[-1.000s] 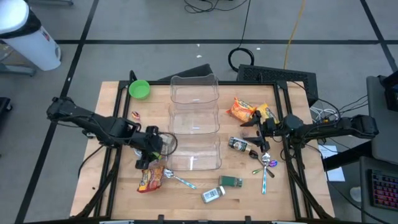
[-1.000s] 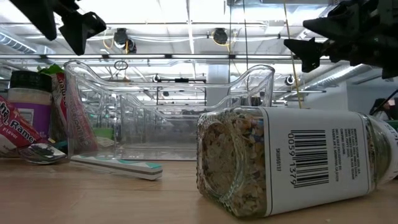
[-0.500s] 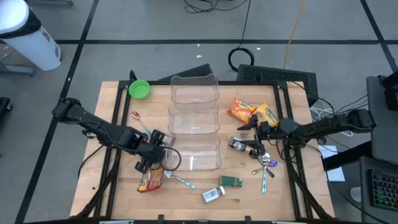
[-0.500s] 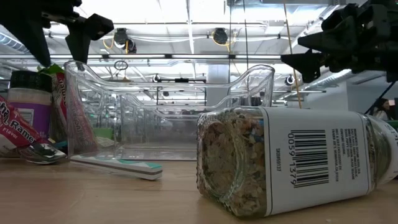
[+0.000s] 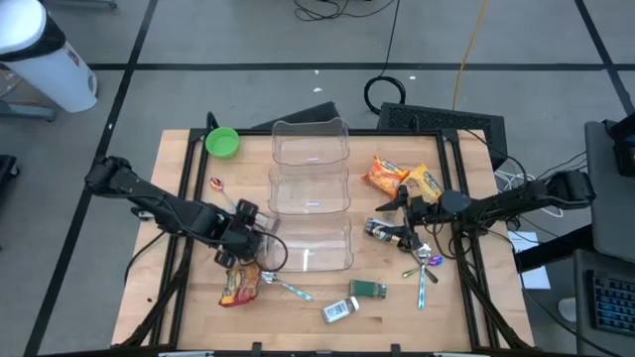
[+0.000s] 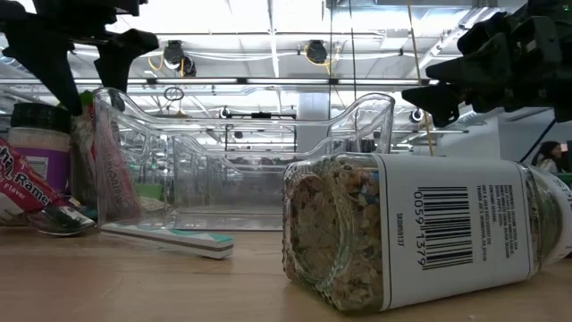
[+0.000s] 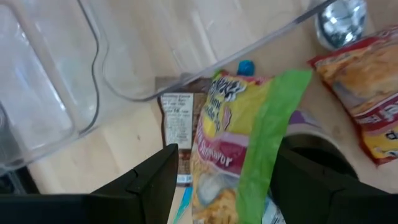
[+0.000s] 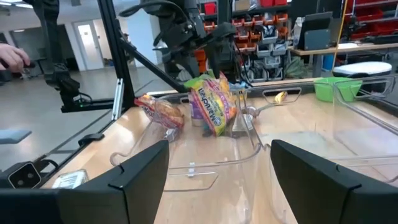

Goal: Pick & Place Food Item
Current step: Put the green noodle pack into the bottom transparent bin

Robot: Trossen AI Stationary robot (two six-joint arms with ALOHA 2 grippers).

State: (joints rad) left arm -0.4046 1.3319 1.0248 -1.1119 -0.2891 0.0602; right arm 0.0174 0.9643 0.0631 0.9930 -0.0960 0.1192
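Jar (image 6: 429, 234) cut off at low view's right edge

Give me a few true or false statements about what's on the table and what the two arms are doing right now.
1. The green bowl sits at a far corner of the table. True.
2. The left gripper holds a spoon. False: it is open above a yellow and green snack bag.
3. The right gripper is open above the small dark bottle. True.
4. The clear bins are full of food. False: they look empty.
5. The spice jar stands upright. False: it lies on its side.
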